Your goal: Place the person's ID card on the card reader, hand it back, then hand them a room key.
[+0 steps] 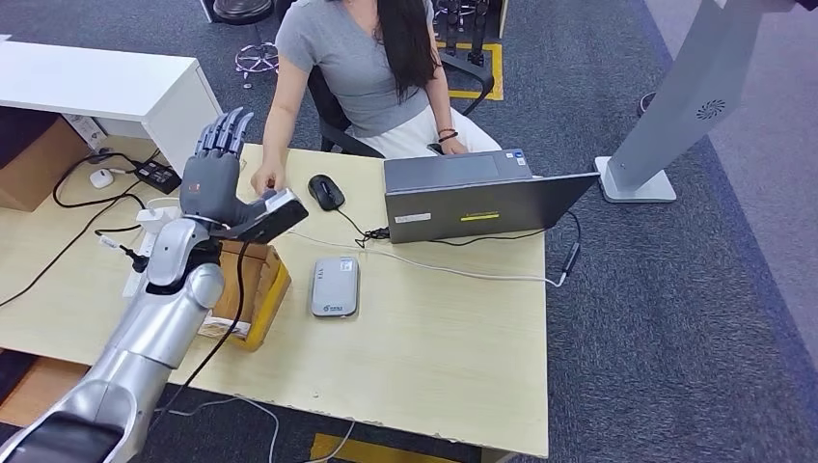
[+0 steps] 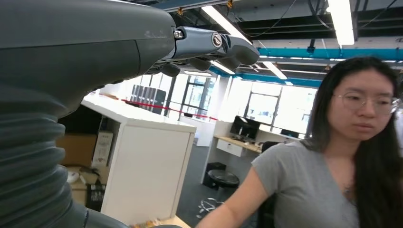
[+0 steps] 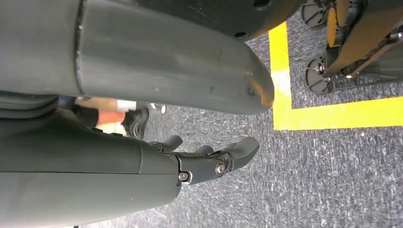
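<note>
From the head view, the left hand [image 1: 214, 169] stood raised, fingers spread and empty, beside the person's hand [image 1: 266, 180]; the card reader [image 1: 335, 286] lay on the desk [image 1: 434, 357]. No ID card was discernible, so the left hand should wait, palm steady. At the right wrist, the right hand [image 3: 209, 159] hung loosely open over the floor.

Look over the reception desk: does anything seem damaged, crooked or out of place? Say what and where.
Mostly tidy. The desk's near edge is chipped and worn. The card reader lies flat, with no card on it. A white cable trails loose across the top in front of the laptop. The left hand is raised, with no card visible in it.
</note>
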You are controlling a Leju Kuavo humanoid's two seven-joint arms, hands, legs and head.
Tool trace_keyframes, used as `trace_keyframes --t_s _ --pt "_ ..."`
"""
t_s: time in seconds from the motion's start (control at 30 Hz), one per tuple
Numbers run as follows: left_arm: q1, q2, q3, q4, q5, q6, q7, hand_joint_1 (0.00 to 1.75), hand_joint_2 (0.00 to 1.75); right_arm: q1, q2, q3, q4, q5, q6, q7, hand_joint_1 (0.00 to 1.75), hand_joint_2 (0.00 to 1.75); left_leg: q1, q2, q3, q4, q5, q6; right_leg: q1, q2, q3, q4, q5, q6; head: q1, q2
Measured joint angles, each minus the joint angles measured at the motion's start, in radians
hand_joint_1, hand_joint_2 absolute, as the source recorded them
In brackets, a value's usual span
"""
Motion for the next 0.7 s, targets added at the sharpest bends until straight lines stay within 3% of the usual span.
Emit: trace_keyframes --t_s 0.1,0.23,0.33,0.47,0.7 --pt "0.191 0.000 0.016 -0.164 0.003 0.035 -0.036 0.00 1.75 0.005 0.005 -0.024 0.000 -0.020 -0.012 -0.009 0.00 0.00 0.000 0.002 0.000 0.000 -0.003 0.000 0.000 0.002 0.000 0.000 -0.002 0.000 0.000 0.000" --pt "0.515 -0.001 0.023 -0.390 -0.057 0.137 -0.124 0.00 1.75 0.016 0.013 -0.063 0.000 -0.057 -0.040 -0.023 0.00 0.00 -0.001 0.007 0.004 -0.001 -0.009 0.001 -0.001 0.006 0.001 0.000 -0.007 0.001 0.000 0.000" --pt "0.705 0.011 0.021 -0.504 -0.080 0.210 -0.113 0.00 1.75 0.024 0.015 -0.090 0.000 -0.066 -0.048 -0.029 0.00 0.00 -0.001 0.004 0.004 0.000 -0.011 0.002 -0.001 0.004 0.003 -0.001 -0.011 0.002 0.000 0.000" --pt "0.808 0.036 0.021 -0.581 -0.081 0.213 -0.080 0.00 1.75 0.024 0.017 -0.114 0.000 -0.065 -0.048 -0.029 0.00 0.00 0.000 0.000 0.004 0.000 -0.012 0.003 0.000 -0.001 0.004 -0.001 -0.012 0.002 0.000 0.000" --pt "0.848 0.055 0.021 -0.631 -0.076 0.194 -0.069 0.00 1.75 0.023 0.019 -0.131 0.000 -0.064 -0.048 -0.031 0.00 0.00 0.000 -0.001 0.005 0.000 -0.011 0.003 0.000 -0.002 0.006 -0.001 -0.011 0.001 0.000 0.000"
